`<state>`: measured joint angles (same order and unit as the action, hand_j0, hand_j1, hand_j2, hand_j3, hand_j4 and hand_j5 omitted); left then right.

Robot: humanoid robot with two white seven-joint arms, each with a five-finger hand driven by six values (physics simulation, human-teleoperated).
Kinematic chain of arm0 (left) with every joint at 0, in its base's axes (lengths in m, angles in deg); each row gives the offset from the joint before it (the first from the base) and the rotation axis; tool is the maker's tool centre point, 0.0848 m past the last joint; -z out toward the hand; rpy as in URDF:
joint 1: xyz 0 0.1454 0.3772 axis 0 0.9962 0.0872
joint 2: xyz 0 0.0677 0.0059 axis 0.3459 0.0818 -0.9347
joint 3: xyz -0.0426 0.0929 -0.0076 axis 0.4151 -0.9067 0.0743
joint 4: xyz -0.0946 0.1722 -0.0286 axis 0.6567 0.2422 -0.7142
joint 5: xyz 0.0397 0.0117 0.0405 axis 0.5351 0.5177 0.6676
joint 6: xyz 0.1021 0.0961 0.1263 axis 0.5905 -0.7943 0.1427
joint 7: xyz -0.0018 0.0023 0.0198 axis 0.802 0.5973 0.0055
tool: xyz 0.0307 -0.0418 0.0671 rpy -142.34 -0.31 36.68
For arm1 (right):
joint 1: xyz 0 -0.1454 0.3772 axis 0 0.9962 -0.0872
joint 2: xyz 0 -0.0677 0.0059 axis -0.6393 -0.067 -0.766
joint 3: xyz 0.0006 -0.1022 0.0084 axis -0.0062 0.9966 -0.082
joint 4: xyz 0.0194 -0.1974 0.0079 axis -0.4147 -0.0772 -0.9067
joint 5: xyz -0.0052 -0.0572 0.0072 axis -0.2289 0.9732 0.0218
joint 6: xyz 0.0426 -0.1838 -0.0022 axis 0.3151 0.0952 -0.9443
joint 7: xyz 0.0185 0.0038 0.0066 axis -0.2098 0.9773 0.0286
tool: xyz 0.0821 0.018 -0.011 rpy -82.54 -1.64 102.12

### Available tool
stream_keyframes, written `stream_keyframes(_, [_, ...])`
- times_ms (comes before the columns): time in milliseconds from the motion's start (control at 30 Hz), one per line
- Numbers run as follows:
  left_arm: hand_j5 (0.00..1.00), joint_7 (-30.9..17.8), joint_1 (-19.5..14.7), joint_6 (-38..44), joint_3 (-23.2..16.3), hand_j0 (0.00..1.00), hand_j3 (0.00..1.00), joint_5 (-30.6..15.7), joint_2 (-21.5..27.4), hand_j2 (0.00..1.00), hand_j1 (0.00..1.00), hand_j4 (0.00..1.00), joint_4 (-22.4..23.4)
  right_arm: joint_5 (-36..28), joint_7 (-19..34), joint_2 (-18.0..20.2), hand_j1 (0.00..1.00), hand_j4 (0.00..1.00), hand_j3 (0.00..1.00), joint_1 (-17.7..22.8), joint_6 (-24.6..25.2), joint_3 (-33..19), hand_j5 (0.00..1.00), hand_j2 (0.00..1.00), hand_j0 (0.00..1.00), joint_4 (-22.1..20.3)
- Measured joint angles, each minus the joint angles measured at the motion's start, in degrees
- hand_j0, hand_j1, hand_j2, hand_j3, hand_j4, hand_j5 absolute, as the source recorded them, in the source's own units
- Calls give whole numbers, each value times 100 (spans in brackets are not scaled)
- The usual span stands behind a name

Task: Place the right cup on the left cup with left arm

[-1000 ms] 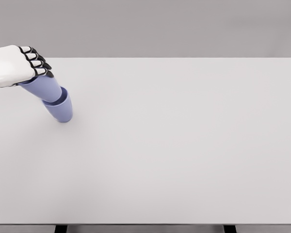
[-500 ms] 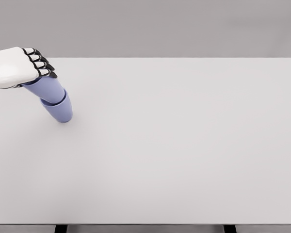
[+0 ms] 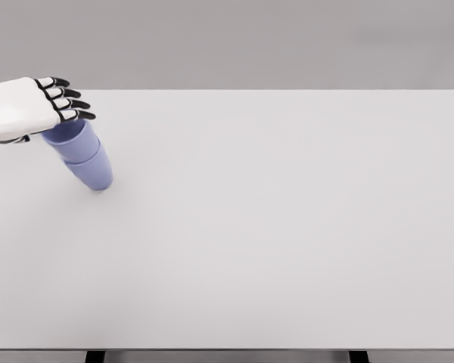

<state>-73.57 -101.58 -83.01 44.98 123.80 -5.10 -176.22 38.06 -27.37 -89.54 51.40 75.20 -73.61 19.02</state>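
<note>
Now left hand (image 3: pixel 23 108) flat over nested cups (image 3: pixel 82 155).

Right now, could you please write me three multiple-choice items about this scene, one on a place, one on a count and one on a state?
1. Where on the table do the cups stand?
A. far left part
B. centre
C. near right corner

2. How many cups are visible?
A. one
B. two
C. four

3. What is the state of the left hand?
A. fist clamped on the upper cup
B. fingers spread, holding nothing
C. flat on the table

Answers:
1. A, since the lower cup sits near the left edge, toward the back.
2. B, since the upper cup is nested in the lower one and no other cup shows.
3. B, since the left hand hovers over the stack with its fingers extended rather than wrapped round the cup.
</note>
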Motion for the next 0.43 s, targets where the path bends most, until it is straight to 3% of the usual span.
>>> stream_keyframes(433, [100,8,-44,0,21,100,100,-262,5,100,100,100,-171,0,2,0,100,100,100,0,0,0,100,100,100,0])
